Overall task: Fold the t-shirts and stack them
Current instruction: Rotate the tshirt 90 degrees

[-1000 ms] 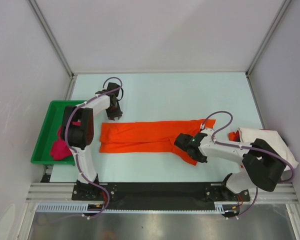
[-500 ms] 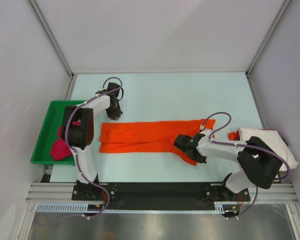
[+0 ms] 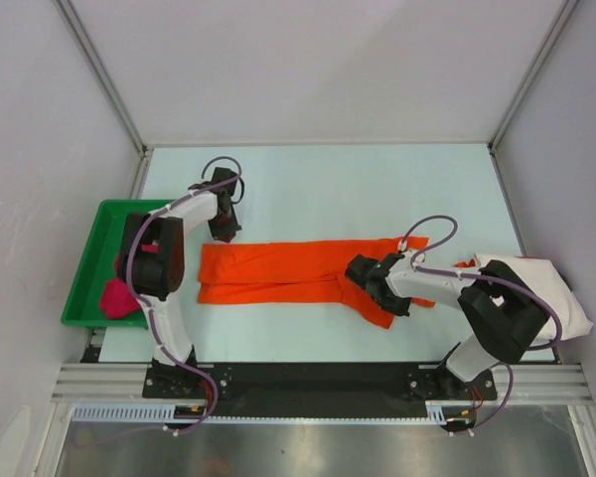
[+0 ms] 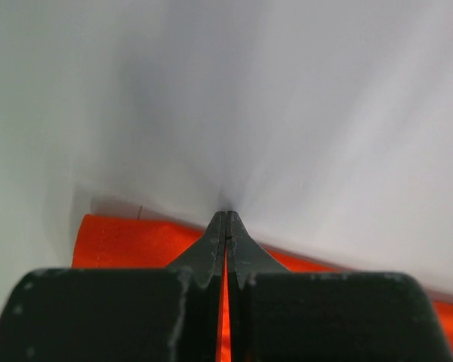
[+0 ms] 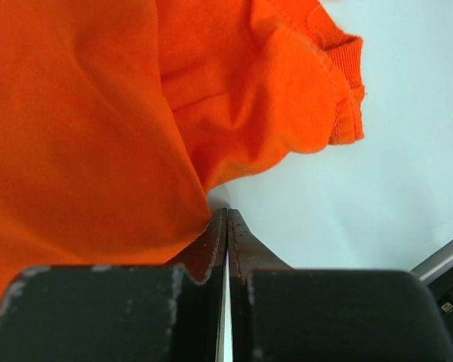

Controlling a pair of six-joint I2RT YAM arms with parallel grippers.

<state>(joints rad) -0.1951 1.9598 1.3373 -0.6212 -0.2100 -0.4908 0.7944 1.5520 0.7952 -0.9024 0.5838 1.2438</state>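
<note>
The pale table (image 3: 377, 189) bears the orange t-shirt (image 3: 278, 270), laid long across its middle; the green tray (image 3: 91, 253) sits at the left edge; the off-white t-shirt (image 3: 541, 283) lies folded at the right; the magenta t-shirt (image 3: 119, 298) lies in the tray; the left gripper (image 4: 226, 219) is pressed together at the orange t-shirt's far left corner; the right gripper (image 5: 226, 213) is pressed together at a cloth edge near its right end; whether either pinches cloth I cannot tell.

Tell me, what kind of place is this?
Probably a robot test booth: plain white walls around a pale table, two white-and-black robot arms bolted at its edge, and a bright orange cloth t-shirt.
</note>
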